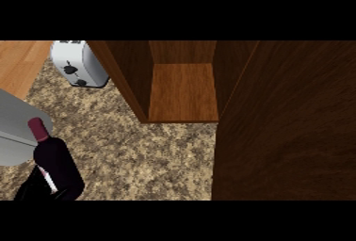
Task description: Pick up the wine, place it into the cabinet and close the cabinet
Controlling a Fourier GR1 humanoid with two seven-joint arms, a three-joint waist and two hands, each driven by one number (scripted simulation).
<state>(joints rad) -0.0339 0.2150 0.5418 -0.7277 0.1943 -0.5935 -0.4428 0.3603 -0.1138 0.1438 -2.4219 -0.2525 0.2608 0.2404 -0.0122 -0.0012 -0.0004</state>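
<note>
The wine bottle (pixel 59 164), dark with a red cap, is at the lower left, tilted with its neck pointing up the view. My left hand (pixel 28 189) shows as a black shape against the bottle's lower part, curled round it, below a grey object that stands at the left edge. The wooden cabinet (pixel 184 92) stands open at the top centre with a bare shelf inside. Its dark door (pixel 285 132) is swung out and fills the right side. My right hand does not show.
A silver toaster (pixel 78 63) stands at the top left beside the cabinet's left wall. The speckled stone counter (pixel 139 146) stretches between the bottle and the cabinet. A light wood surface (pixel 21 59) lies at the far top left.
</note>
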